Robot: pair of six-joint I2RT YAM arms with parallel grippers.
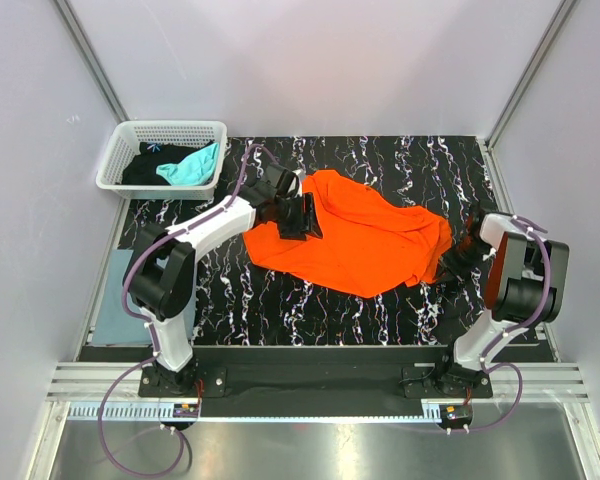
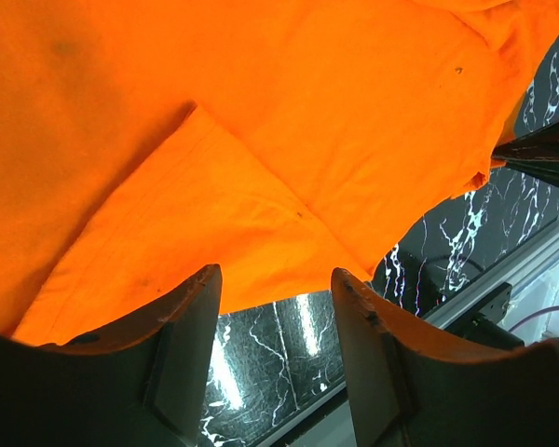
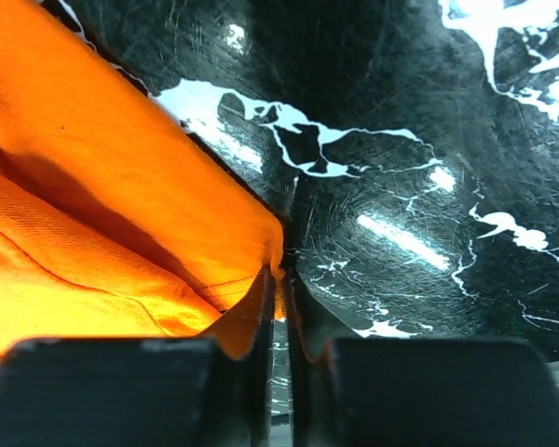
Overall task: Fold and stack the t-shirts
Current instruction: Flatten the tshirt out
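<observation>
Top external view: the orange shirt (image 1: 350, 240) lies rumpled and partly spread in the middle of the table (image 1: 380, 160).
Left claw (image 2: 275, 279): jaws apart above a sleeve hem, holding nothing.
Right claw (image 3: 281, 279): pinched onto the shirt's right edge.
Handling: light, limp cloth; likely to sag and to slide on the glossy top.
Best hold: hems or corners, one on each side.

Orange tee (image 1: 355, 240): bright, short-sleeved, rumpled, sprawled mid-table (image 1: 280, 310), one edge doubled over. Teal tee (image 1: 192, 165), black tee (image 1: 145, 172): bunched together in white basket (image 1: 170, 127), far left corner. Slate grey-blue tee (image 1: 115, 300): flat, beside table's left edge.
</observation>
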